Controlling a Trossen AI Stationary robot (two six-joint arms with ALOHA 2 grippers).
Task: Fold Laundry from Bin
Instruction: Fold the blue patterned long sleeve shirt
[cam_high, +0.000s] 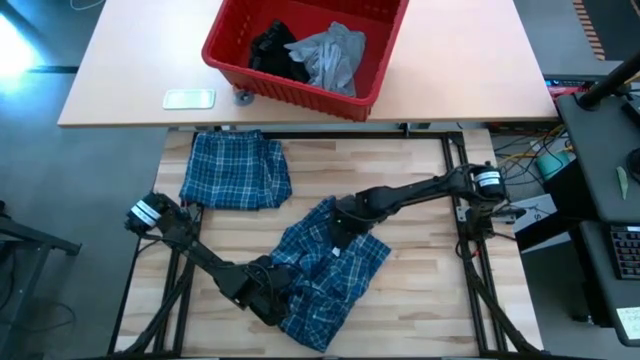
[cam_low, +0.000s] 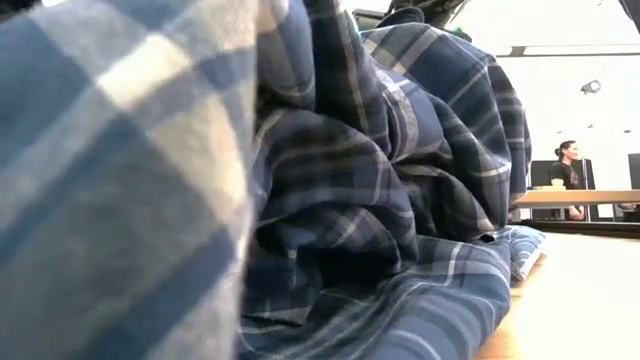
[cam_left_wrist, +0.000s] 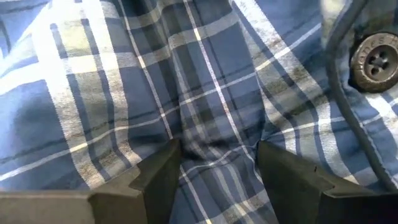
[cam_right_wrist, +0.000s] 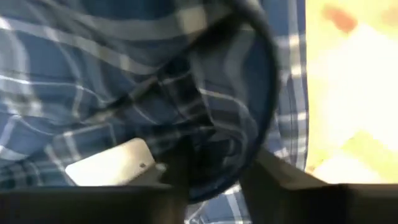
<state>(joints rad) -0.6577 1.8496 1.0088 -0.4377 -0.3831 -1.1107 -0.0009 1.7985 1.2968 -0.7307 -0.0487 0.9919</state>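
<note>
Even, bright overhead light; the plaid shirt (cam_low: 380, 200) fills the low view blurred, glare whitening the room behind it.

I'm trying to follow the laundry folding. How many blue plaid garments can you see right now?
2. One folded plaid garment lies at the wooden table's far left. One crumpled plaid shirt lies mid-table between both grippers. The red bin shows only grey and black clothes; more may be hidden beneath.

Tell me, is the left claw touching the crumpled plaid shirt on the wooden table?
Touching. In the left wrist view the plaid shirt bunches between the left claw's two fingers, with cloth pressed against both.
</note>
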